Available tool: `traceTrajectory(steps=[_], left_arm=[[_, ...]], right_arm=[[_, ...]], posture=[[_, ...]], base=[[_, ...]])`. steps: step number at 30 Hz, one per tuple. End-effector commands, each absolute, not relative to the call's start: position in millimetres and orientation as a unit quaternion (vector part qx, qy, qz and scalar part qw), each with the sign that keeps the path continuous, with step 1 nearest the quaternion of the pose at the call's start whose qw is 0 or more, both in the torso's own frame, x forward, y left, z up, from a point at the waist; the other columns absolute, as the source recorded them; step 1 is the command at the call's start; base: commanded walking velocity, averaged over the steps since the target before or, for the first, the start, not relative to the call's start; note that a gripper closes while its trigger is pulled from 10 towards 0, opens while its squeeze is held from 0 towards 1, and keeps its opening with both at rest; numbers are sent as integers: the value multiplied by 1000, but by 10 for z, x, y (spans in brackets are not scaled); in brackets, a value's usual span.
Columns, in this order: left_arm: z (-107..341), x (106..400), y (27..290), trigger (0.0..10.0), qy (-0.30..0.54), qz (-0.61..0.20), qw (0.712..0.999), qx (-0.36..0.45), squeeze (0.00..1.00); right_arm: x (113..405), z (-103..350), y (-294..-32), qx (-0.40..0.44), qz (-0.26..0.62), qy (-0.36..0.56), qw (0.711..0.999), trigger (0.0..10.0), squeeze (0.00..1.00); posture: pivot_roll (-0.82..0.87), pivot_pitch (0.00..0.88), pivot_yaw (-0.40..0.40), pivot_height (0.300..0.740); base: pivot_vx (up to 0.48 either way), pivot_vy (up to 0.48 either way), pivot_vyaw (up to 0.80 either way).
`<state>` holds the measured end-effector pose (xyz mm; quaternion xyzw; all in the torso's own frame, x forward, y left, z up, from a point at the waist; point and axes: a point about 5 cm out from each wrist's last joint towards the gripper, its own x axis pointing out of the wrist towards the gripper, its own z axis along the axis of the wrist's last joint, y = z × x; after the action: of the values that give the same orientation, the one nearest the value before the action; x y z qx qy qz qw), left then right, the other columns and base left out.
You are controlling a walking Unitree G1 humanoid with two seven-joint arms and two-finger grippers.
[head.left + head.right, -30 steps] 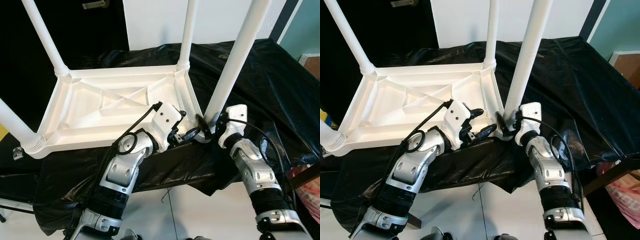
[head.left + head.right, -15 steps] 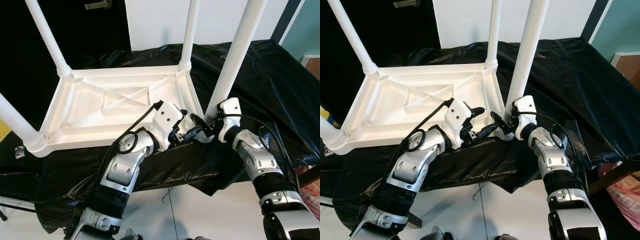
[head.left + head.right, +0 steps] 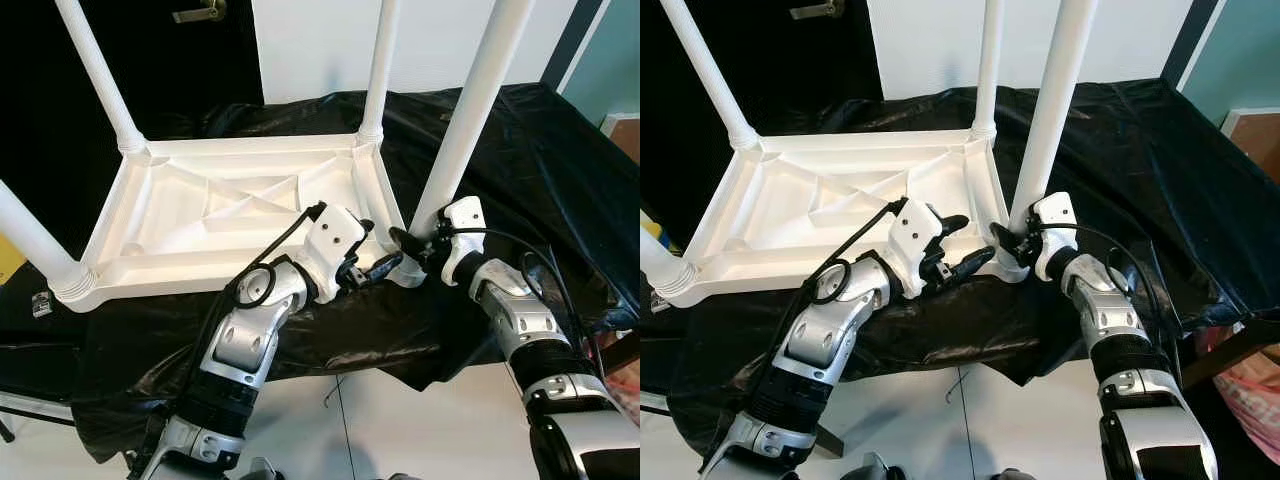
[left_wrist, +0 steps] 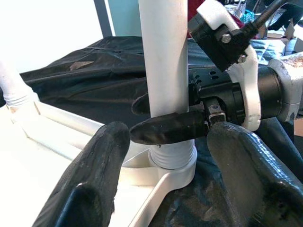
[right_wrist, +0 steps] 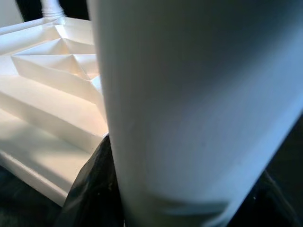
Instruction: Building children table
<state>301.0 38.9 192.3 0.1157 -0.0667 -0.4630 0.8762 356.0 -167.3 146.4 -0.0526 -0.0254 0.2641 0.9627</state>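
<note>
A white plastic children's table (image 3: 160, 272) lies upside down on a black-draped surface, its legs pointing up. The near right leg (image 3: 465, 120) stands in its corner socket (image 4: 173, 163). My right gripper (image 3: 410, 243) is at the base of that leg, one black finger (image 4: 168, 127) across its front and the other behind it, shut on the leg. My left gripper (image 3: 375, 247) hovers at the same corner, just left of the leg. Its fingers (image 4: 102, 156) are spread wide and hold nothing. In the right wrist view the leg (image 5: 199, 104) is very close.
The black cloth (image 3: 530, 170) covers the whole work surface and hangs over its front edge above a pale floor (image 3: 400, 420). Three more legs rise at the other corners, one at the far right (image 3: 380, 60). A dark door with a handle (image 3: 195, 14) stands behind.
My right gripper has turned a little, and its fingers still reach left around the base of the leg. The left arm has barely moved.
</note>
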Motion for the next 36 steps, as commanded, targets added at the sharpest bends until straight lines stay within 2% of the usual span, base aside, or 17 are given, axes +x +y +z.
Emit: traceTrajectory(steps=[1,7,11,12,14,16,21,36], left_arm=[[1910,3022,407,10000,-71,-432,891,119,0],[1903,3017,397,10000,-70,-434,890,119,0],[1891,3002,380,10000,-68,-439,888,116,0],[1891,3002,380,10000,-68,-439,888,116,0],[1881,2995,376,10000,-66,-440,888,116,0],[1881,2995,376,10000,-66,-440,888,116,0],[1868,2992,369,10000,-63,-442,887,116,0],[1854,3005,409,10000,-57,-438,889,119,0]], right_arm=[[3533,1259,-1672,-55,234,22,971,10000,0],[3517,1206,-1600,-46,190,30,980,10000,0],[3489,1140,-1513,-15,94,41,995,10000,0],[3489,1140,-1513,-15,94,41,995,10000,0],[3455,1082,-1424,23,21,51,998,10000,0],[3455,1082,-1424,23,21,51,998,10000,0],[3400,1053,-1241,51,-68,50,995,10000,0],[3373,1179,-1128,56,-38,17,998,10000,0]], posture=[[-21,38,-20,740],[-26,40,-19,740],[-29,46,-20,740],[-29,46,-20,740],[-31,49,-23,740],[-31,49,-23,740],[-29,54,-21,740],[-29,67,-10,740]], base=[[0,0,0],[0,0,0],[0,0,0],[0,0,0],[0,0,0],[0,0,0],[0,0,0],[0,0,0]])
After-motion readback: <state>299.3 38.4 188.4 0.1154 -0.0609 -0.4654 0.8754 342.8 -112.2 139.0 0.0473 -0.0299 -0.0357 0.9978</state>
